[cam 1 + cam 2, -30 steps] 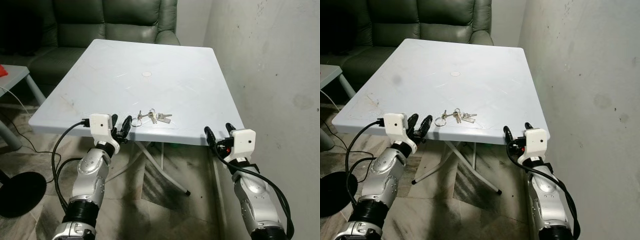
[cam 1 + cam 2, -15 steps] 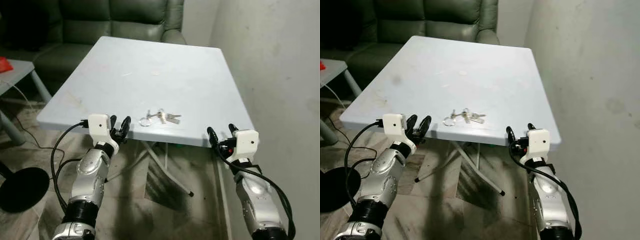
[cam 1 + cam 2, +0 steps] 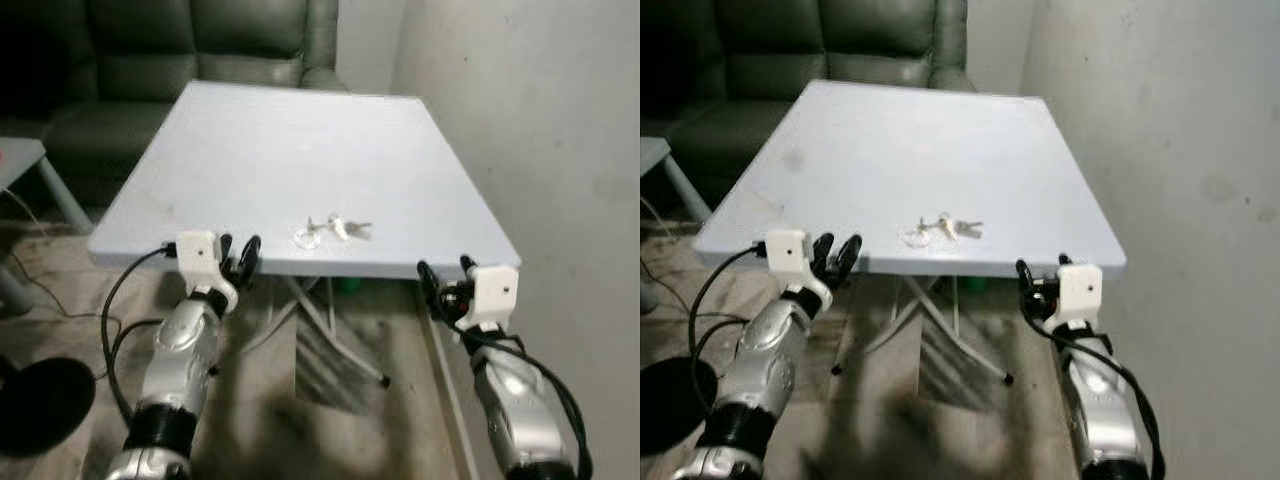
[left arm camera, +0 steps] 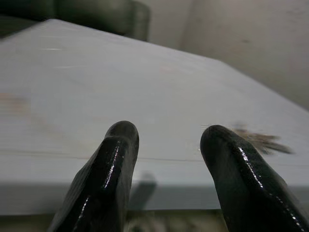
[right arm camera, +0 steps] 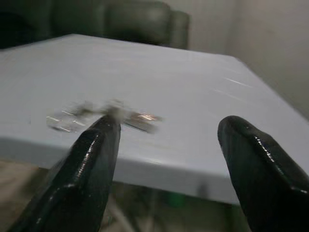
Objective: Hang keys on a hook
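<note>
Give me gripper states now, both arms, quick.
Left gripper: open, holding nothing, at the table's near edge.
Right gripper: open, holding nothing, just off the near right corner.
Keys lie untouched on the table.

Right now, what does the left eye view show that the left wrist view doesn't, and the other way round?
The left eye view alone gives both arms below the table's near edge, the right gripper and the floor under the table. The left wrist view alone gives a close look along the left gripper, its fingers apart. Both share the white table, the keys near its front edge, and the green sofa.
</note>
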You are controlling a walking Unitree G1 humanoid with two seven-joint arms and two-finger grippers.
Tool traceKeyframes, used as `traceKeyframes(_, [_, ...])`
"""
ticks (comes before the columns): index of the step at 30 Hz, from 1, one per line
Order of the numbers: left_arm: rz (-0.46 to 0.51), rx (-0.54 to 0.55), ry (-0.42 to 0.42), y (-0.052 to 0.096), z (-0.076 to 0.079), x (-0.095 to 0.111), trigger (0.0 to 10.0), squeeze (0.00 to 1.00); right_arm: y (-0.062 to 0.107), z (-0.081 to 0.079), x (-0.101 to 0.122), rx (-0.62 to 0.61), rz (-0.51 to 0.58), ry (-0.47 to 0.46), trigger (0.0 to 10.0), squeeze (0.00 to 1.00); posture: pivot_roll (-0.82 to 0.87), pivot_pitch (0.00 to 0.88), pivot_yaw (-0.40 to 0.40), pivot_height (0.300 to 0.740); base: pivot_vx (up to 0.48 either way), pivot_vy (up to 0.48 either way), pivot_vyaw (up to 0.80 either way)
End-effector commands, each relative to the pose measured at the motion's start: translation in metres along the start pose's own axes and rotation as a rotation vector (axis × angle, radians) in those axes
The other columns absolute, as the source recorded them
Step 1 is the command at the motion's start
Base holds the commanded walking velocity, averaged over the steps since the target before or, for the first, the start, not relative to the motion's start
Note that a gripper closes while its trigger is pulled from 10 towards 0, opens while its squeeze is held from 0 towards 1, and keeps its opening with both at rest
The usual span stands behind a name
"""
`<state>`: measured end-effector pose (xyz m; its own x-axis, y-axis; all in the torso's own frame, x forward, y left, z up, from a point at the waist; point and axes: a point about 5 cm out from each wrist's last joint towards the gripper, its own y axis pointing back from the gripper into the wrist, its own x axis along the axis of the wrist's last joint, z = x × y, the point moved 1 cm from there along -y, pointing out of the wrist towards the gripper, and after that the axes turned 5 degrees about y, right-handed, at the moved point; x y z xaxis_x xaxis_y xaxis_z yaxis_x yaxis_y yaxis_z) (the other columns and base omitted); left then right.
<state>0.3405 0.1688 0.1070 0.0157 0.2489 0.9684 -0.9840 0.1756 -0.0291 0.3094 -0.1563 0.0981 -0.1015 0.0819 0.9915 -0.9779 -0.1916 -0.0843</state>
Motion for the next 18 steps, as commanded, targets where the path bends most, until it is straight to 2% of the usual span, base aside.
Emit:
traceKeyframes(1, [0.004, -0.021, 0.007, -0.0046, 0.0097, 0.0017, 10.0, 0.00, 0.0019, 0.0106, 0.0011, -0.024, -0.003, 0.017, 10.0, 0.00, 0.00, 0.046, -0.042, 0.740, 0.000, 0.480, 0.00])
traceKeyframes(18, [0.013, -0.018, 0.021, -0.0078, 0.0102, 0.0057, 10.0, 0.00, 0.0013, 0.0095, 0.0018, -0.025, -0.003, 0.016, 10.0, 0.00, 0.00, 0.056, -0.039, 0.740, 0.000, 0.478, 0.00])
